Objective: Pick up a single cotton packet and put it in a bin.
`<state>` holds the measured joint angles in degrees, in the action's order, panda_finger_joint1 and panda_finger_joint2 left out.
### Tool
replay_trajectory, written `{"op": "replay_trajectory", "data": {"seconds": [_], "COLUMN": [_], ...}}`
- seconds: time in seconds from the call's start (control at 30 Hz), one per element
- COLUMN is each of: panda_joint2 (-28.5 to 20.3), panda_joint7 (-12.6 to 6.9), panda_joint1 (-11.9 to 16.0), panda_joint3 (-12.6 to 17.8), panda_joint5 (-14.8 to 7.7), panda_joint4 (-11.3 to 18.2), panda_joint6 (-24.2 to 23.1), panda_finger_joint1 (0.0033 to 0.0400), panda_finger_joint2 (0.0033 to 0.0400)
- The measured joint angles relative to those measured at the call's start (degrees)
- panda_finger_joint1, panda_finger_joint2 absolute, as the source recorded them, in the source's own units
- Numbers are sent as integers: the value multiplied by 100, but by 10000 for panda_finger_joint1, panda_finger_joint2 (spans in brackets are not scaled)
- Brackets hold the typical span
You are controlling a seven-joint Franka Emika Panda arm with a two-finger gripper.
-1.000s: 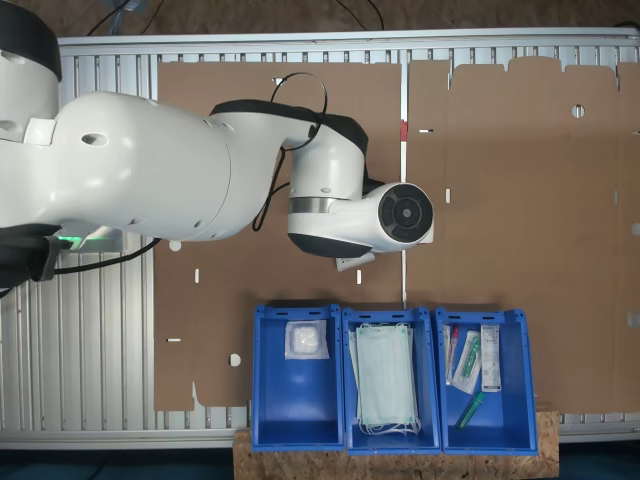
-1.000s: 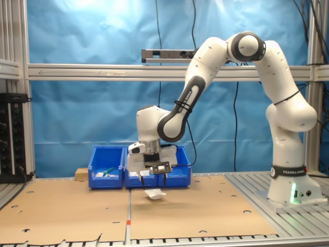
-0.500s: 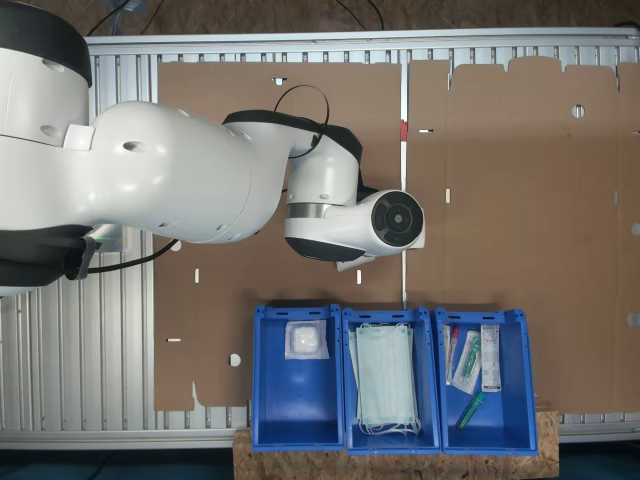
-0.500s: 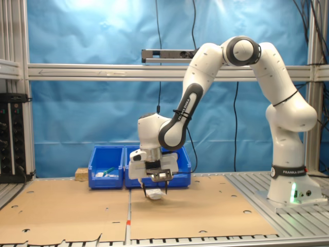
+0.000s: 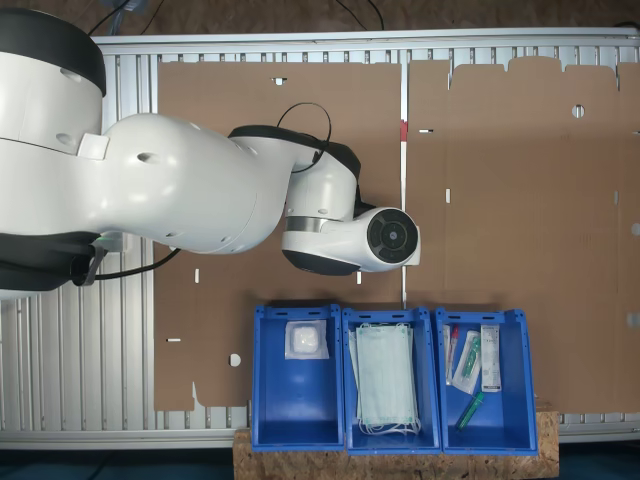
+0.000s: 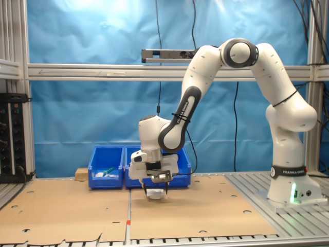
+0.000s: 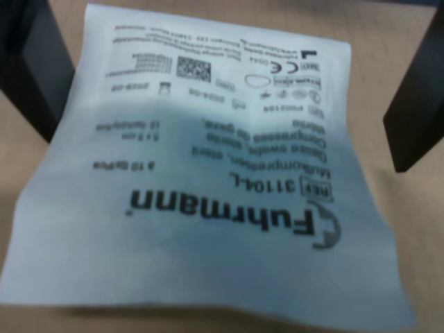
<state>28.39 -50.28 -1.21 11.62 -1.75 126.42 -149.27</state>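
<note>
The cotton packet [image 7: 208, 180], a flat white square sachet with dark print, lies on the brown cardboard. My gripper [image 7: 225, 90] is open and low over it, with one dark finger [image 7: 31, 62] on each side of the sachet and apart from it. In the second exterior view the gripper [image 6: 156, 188] hangs just above the cardboard with the packet [image 6: 154, 194] under it. In the first exterior view the arm's wrist covers that spot. The bin [image 5: 295, 405] is the blue tray at the first exterior view's left of the row, holding one white packet [image 5: 305, 340].
Two more blue bins stand beside it: the middle one [image 5: 391, 318] holds pale green masks, the far one [image 5: 520, 405] syringes and tubes. The three bins [image 6: 109, 165] line the back of the cardboard-covered table [image 5: 520, 200] in the second exterior view.
The arm has lowered and shifted slightly, bringing the open gripper down over the packet on the cardboard. The packet has stayed where it lay.
</note>
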Motion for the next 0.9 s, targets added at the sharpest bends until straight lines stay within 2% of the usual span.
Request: {"op": "replay_trajectory", "data": {"seconds": [0.9], "panda_joint2": [54], "panda_joint7": [0], "panda_joint1": [0], "panda_joint3": [52], "panda_joint5": [0], "panda_joint4": [0], "panda_joint6": [-82], "panda_finger_joint1": [400], "panda_finger_joint2": [400]}}
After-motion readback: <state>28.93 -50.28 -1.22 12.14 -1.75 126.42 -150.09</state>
